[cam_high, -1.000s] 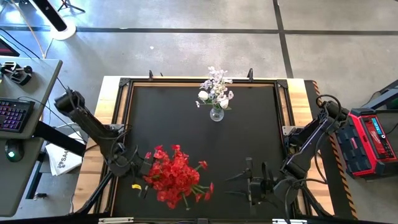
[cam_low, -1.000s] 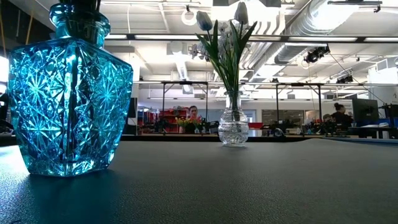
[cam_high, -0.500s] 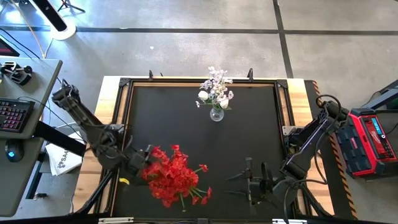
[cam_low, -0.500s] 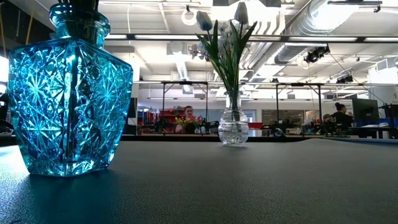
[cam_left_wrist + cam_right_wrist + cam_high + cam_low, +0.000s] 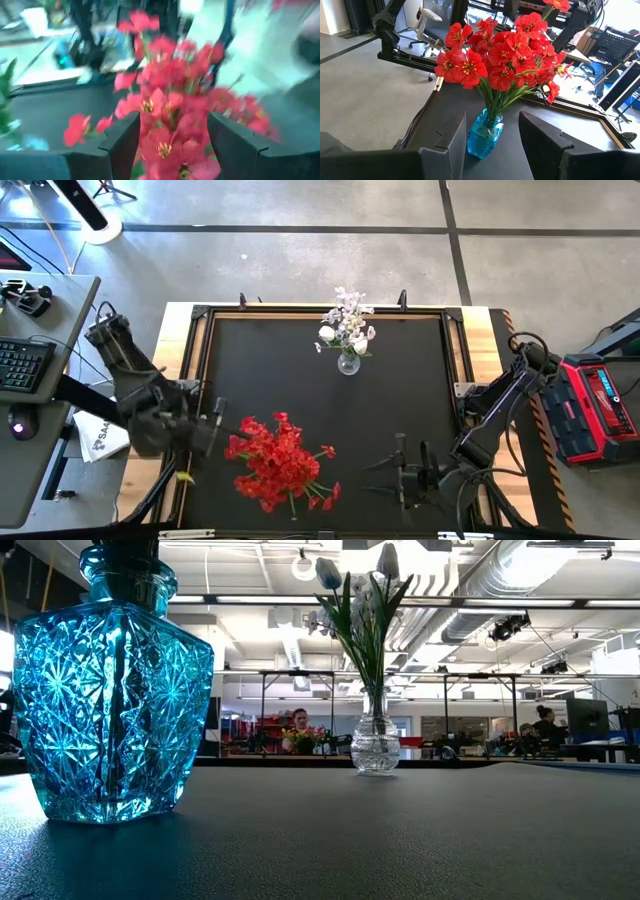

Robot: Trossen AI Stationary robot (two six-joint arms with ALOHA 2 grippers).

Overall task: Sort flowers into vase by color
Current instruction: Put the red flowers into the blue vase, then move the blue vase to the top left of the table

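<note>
The red flowers [image 5: 280, 467] stand as one bunch with their stems in the neck of a blue cut-glass vase [image 5: 484, 136], near the table's near-left part. The blue vase [image 5: 110, 690] fills the left of the low view. The pale flowers [image 5: 347, 322] stand in a small clear vase [image 5: 376, 745] at the far middle. My left gripper [image 5: 212, 428] is open, just left of the red bunch; its wrist view shows red blooms [image 5: 170, 115] between and beyond its fingers [image 5: 172, 125], blurred. My right gripper [image 5: 400, 475] is open, right of the bunch.
The black table top is framed by a raised rim [image 5: 200, 380] with wooden borders. A desk with a keyboard [image 5: 20, 365] stands off the left side, a red box [image 5: 595, 410] off the right. Bare mat [image 5: 400, 400] lies between the two vases. People sit in the room behind [image 5: 300, 725].
My left gripper first pushed in toward the red bunch, then drew back toward the table's left edge. The red blooms shifted a little on their left side. The right arm kept still.
</note>
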